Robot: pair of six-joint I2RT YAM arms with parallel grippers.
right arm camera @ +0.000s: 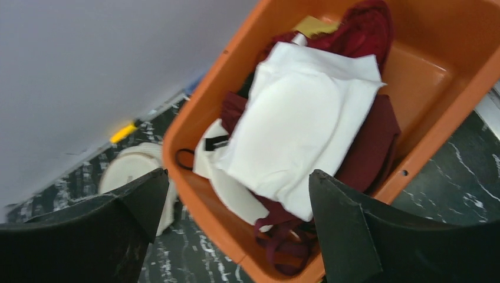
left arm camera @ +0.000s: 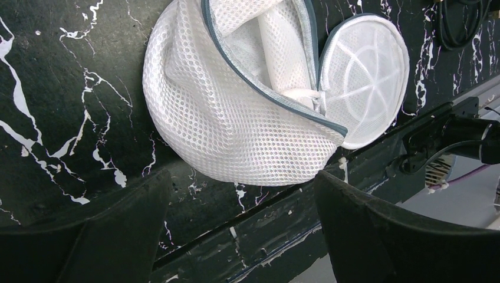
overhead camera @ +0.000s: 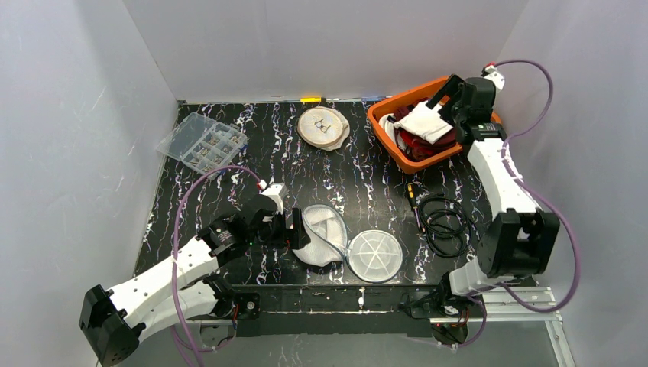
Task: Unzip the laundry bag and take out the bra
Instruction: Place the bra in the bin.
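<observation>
The white mesh laundry bag (overhead camera: 319, 235) lies near the table's front edge, unzipped, with its round lid (overhead camera: 375, 255) flipped open to the right. In the left wrist view the bag (left arm camera: 236, 118) shows only mesh lining inside. My left gripper (overhead camera: 296, 229) is open and empty just left of the bag, also seen in its own view (left arm camera: 242, 177). A white padded bra (overhead camera: 422, 121) lies on dark red garments in the orange bin (overhead camera: 382, 126). My right gripper (overhead camera: 445, 103) hovers open and empty over the bra (right arm camera: 301, 130), its fingers spread wide (right arm camera: 236, 177).
An embroidery hoop with cloth (overhead camera: 324, 126) lies at the back middle. A clear compartment box (overhead camera: 202, 141) sits at the back left. A coiled black cable (overhead camera: 443, 218) lies at the right. White walls close in three sides.
</observation>
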